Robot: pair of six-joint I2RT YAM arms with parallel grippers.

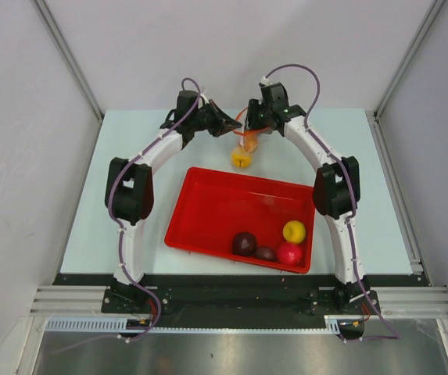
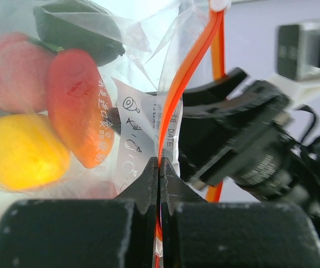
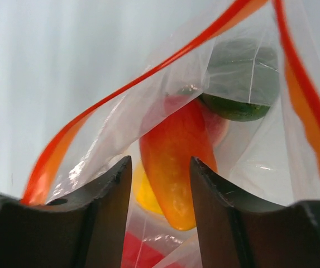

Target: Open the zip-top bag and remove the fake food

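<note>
Left gripper (image 2: 158,166) is clamped on the zip-top bag (image 2: 139,127) at its orange strip; right gripper (image 3: 160,170) stands parted. Only the top view shows the bag held beyond the red tray (image 1: 216,205), fake food (image 1: 293,231) in both.

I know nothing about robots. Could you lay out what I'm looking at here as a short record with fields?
left claw: shut on the zip-top bag at its orange strip
right claw: jaws apart at the bag's mouth
bag position: between both claws, beyond the red tray
fake food in bag: yellow, orange-red, pink, dark green pieces
fake food in tray: four pieces; two dark maroon, one yellow, one red
</note>
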